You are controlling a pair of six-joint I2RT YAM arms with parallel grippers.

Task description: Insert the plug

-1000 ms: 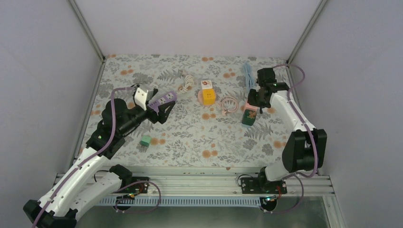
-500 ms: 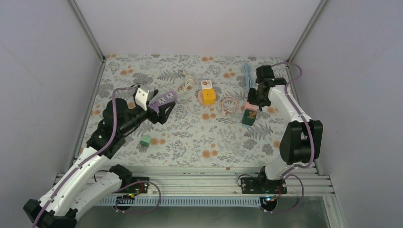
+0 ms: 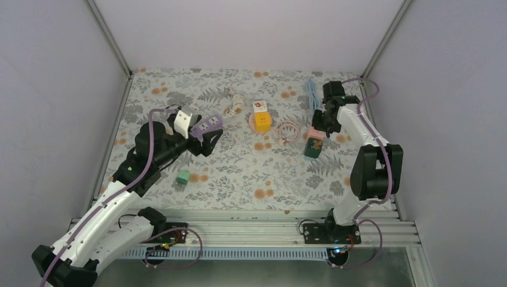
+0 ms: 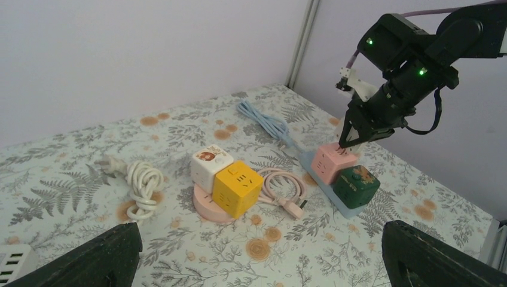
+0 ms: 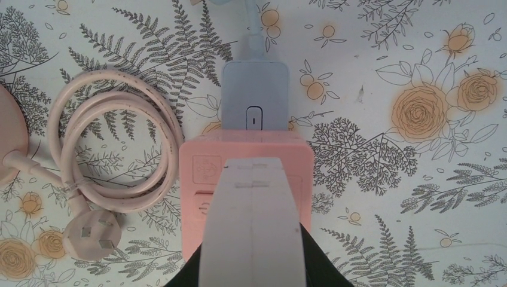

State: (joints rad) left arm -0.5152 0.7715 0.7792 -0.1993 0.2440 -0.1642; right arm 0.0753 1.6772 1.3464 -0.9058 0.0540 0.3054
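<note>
While my left gripper hangs spread wide and empty, my right gripper has its fingers closed on a white object, tips at the top of the pink cube; I count four socket cubes, with a dark green cube, yellow cube and white cube; three cables, a white cable, blue cable and pink cable; its one plug lies loose on the table near the pink cube.

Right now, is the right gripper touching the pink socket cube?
Cannot tell. In the left wrist view the right gripper reaches the top edge of the pink socket cube, but neither contact nor a gap shows plainly.
</note>
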